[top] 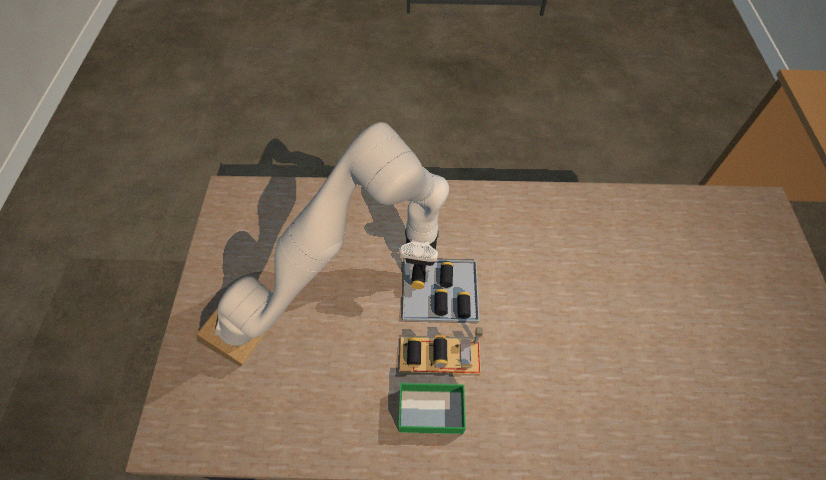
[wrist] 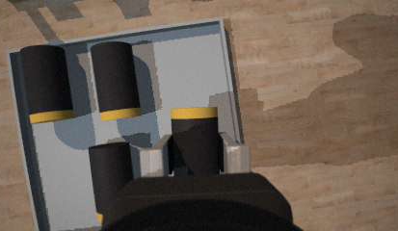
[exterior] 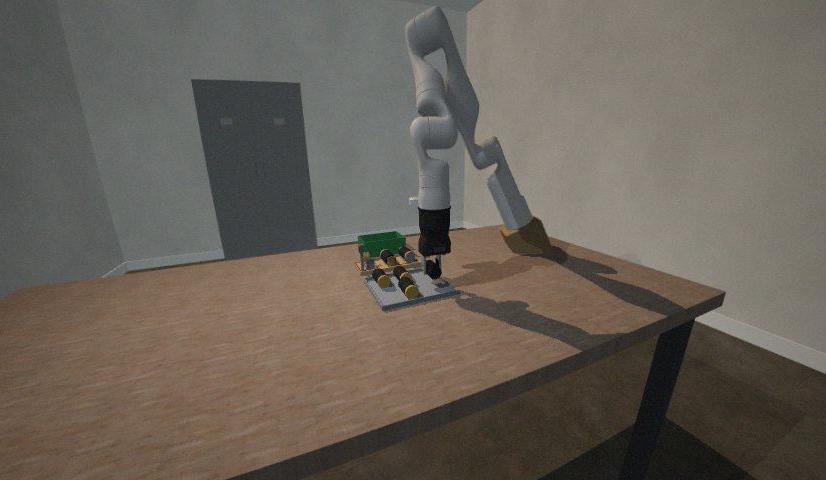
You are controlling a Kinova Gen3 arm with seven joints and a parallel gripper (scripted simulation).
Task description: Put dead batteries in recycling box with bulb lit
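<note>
My gripper (top: 417, 273) (exterior: 434, 271) (wrist: 196, 146) is shut on a black battery with a yellow band (top: 417, 280) (wrist: 194, 135), at the far left corner of the grey tray (top: 416, 308) (exterior: 441, 289) (wrist: 186, 63). The battery seems just above the tray floor. Three more batteries (top: 445, 274) (top: 441, 301) (top: 463, 304) lie in the tray; the wrist view shows them (wrist: 46, 82) (wrist: 115, 79) (wrist: 111, 173) too. Two batteries (top: 413, 351) (top: 440, 351) sit in the wooden holder (top: 471, 360). The green recycling box (top: 431, 387) (exterior: 380, 243) stands empty in front of the holder.
A small grey bulb (top: 478, 329) stands at the holder's far right corner; it looks dull. The arm's wooden base block (top: 237, 351) (exterior: 526, 238) stands at the table's left side. Tray, holder and box stand close together in one row.
</note>
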